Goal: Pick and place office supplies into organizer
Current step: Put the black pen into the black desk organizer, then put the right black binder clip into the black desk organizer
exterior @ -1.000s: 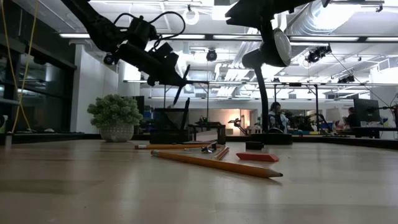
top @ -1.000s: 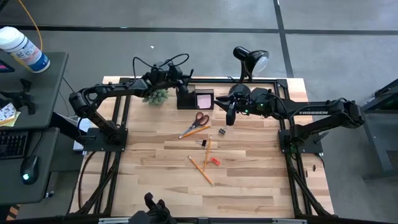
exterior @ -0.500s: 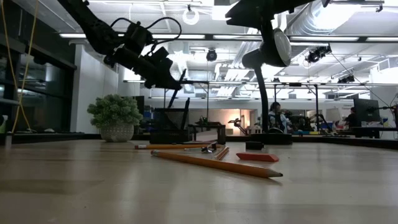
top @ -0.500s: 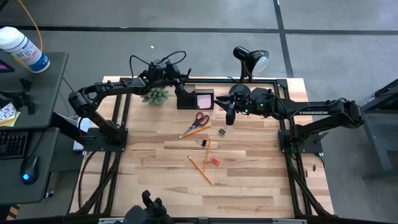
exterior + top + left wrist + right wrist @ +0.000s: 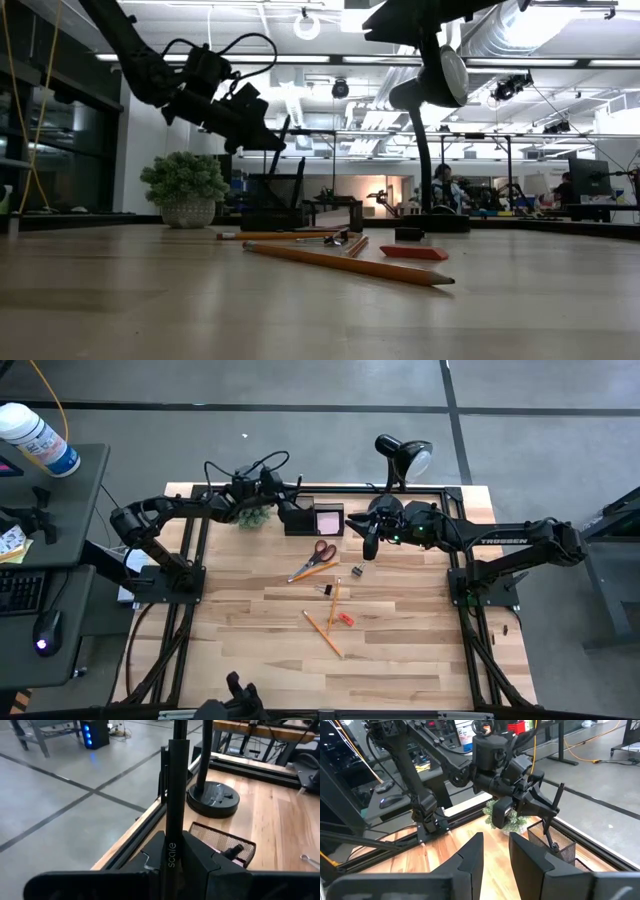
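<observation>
**Left pincer holding a pen above the organizer**

Your left pincer [image 5: 281,499] is up off the tabletop [image 5: 400,660] at the far edge, just over the black organizer [image 5: 313,519], fingers closed on a dark pen [image 5: 281,143]. The pen sits tilted, its lower end above the mesh compartment. In the left wrist view the pen [image 5: 174,795] runs straight up between the fingers [image 5: 200,865].

Your right pincer [image 5: 369,546] hangs above the tabletop just right of the organizer, near the lamp [image 5: 402,458]. Its fingers [image 5: 470,857] stand slightly apart with nothing between them.

The organizer stands at the far edge between the plant [image 5: 252,515] and the lamp base, with the pink sticky pad [image 5: 328,520] in its right compartment.

Loose on the tabletop, mid area:
- scissors [image 5: 322,552], with a pencil [image 5: 310,570] just beside them
- two small clips [image 5: 356,571]
- two more pencils [image 5: 322,633]
- the red eraser [image 5: 345,619]
</observation>
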Action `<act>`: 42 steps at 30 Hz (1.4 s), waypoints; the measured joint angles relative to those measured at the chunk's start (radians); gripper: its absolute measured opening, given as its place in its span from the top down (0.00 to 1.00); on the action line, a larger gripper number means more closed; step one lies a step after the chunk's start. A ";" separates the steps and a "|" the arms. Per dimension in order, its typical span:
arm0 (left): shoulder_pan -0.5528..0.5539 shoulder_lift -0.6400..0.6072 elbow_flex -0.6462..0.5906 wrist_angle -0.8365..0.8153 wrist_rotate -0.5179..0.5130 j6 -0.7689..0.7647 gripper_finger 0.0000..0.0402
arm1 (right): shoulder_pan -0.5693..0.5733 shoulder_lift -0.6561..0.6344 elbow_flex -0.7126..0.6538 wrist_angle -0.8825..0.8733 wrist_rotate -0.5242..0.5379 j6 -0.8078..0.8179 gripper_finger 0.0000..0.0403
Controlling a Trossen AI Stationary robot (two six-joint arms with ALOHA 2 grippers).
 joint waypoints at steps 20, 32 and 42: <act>0.000 0.000 0.000 -0.030 -0.003 0.030 0.89 | 0.000 0.000 0.000 0.000 -0.011 0.000 0.79; 0.000 0.000 0.000 -0.030 0.004 -0.025 0.52 | 0.000 0.000 0.000 0.000 -0.029 0.000 0.79; 0.000 0.000 0.000 0.012 0.044 -0.096 0.47 | 0.000 0.000 0.000 -0.004 -0.043 -0.007 0.79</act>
